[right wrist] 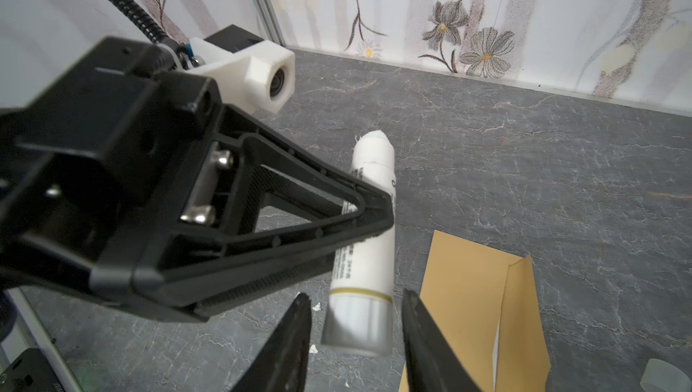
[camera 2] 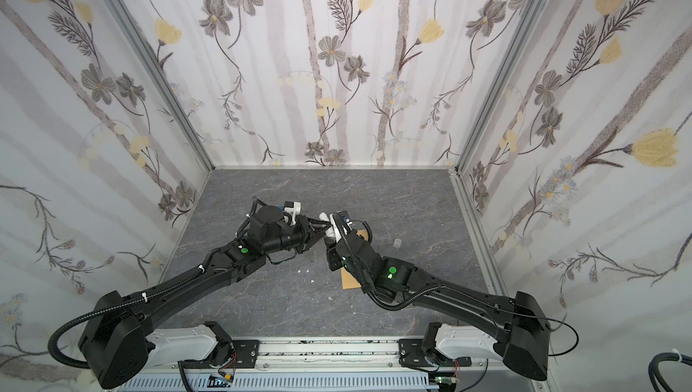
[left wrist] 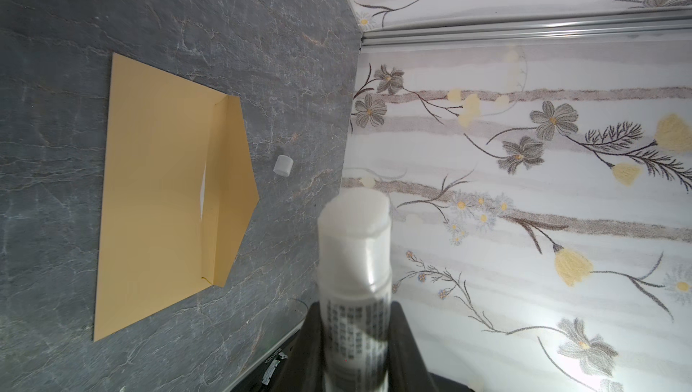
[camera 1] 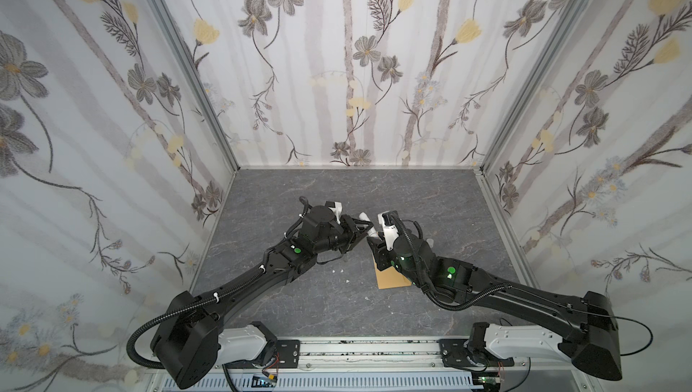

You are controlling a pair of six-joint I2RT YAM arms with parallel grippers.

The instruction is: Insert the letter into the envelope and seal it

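Observation:
The kraft-brown envelope [left wrist: 161, 191] [right wrist: 468, 296] lies flat on the grey table, its pointed flap folded open. Only a thin white sliver of the letter [left wrist: 202, 191] shows at the mouth; the rest is hidden inside. In both top views the arms cover most of the envelope [camera 1: 389, 279] [camera 2: 350, 279]. My left gripper [left wrist: 355, 307] [camera 1: 369, 230] is shut on a white glue stick [left wrist: 355, 259] [right wrist: 369, 244], held above the table with its bare tip pointing away. My right gripper [right wrist: 355, 296] [camera 1: 374, 242] is open, one jaw on each side of the stick's base with a gap at both.
The glue stick's small clear cap [left wrist: 283, 166] [camera 2: 397, 243] stands on the table beyond the flap's point. Tiny white scraps [camera 1: 337, 270] lie on the table between the arms. Flowered walls close in the table on three sides.

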